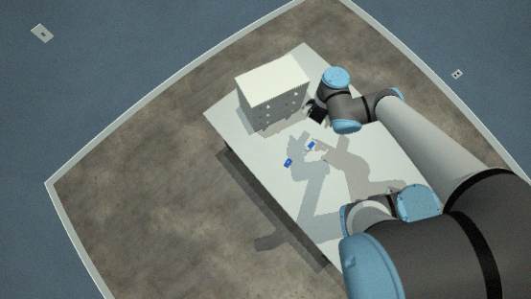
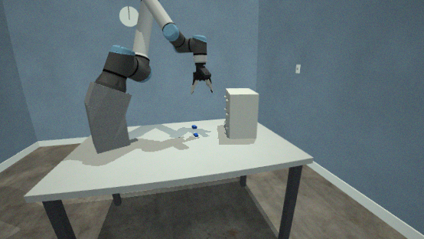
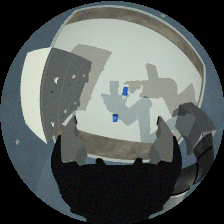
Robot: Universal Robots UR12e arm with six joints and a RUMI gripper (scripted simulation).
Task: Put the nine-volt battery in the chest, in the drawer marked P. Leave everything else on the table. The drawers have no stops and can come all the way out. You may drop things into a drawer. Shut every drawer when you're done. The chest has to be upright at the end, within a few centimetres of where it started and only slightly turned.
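A cream chest (image 1: 270, 81) (image 2: 245, 112) (image 3: 65, 87) stands upright at the far end of the white table (image 1: 261, 153) (image 2: 229, 161) (image 3: 125, 45). Its drawers look shut, and their marks are too small to read. Two small blue things lie on the table in front of the chest: one (image 1: 311, 144) (image 2: 194, 126) (image 3: 125, 90) and another (image 1: 288, 163) (image 2: 196, 134) (image 3: 115, 117). I cannot tell which of them is the nine-volt battery. My gripper (image 1: 313, 113) (image 2: 201, 90) (image 3: 117, 116) is open and empty. It hangs high above the table, pointing down, near the chest's drawer side.
The robot's grey pedestal (image 2: 107, 119) stands on the table at the end away from the chest. The arm reaches over the middle of the table and casts shadows around the blue things. The table edges are near the chest on two sides.
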